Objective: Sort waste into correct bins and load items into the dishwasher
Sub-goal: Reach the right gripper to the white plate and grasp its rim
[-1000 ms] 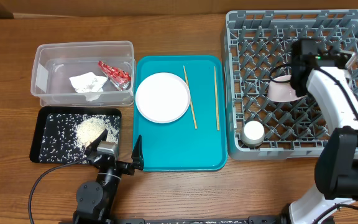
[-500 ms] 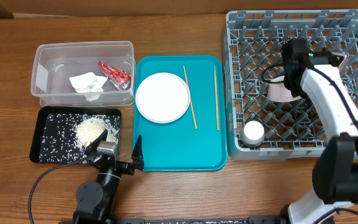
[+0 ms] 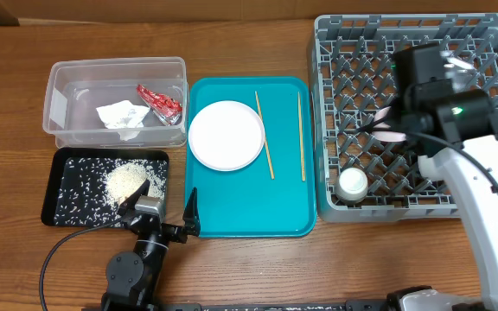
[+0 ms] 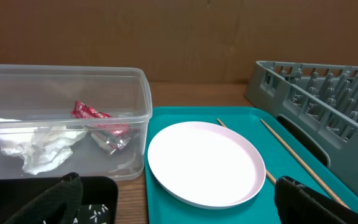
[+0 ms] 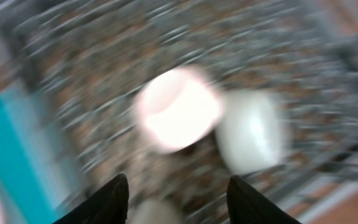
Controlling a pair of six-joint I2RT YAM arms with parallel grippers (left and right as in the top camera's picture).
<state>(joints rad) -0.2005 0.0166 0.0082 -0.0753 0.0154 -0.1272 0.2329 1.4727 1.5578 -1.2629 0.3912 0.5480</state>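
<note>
The pale plate point(image 3: 226, 135) and two chopsticks point(image 3: 264, 136) lie on the teal tray. The red wrapper point(image 3: 160, 101) and white napkin point(image 3: 121, 116) lie in the clear tub point(image 3: 67, 78). The rice heap point(image 3: 128, 180) sits in the black tray point(image 3: 59, 203). A pale pink bowl point(image 3: 386, 126) and the white cup point(image 3: 352, 183) rest in the grey dish rack point(image 3: 335, 52). My right gripper point(image 5: 180, 202) hangs open and empty high above the rack; its view is blurred and shows a pink bowl point(image 5: 178, 118) beside a whitish bowl point(image 5: 250, 140). My left gripper point(image 3: 162, 207) rests open at the table's front.
The teal tray point(image 3: 249, 212) lies between the black tray and the rack. My raised right arm point(image 3: 456, 112) hides the rack's middle right in the overhead view. The left wrist view shows the plate point(image 4: 206, 163), the tub point(image 4: 135, 106) and the rack wall point(image 4: 316, 87).
My right arm has risen from the whitish bowl in the rack, which stays there. The left arm has not moved.
</note>
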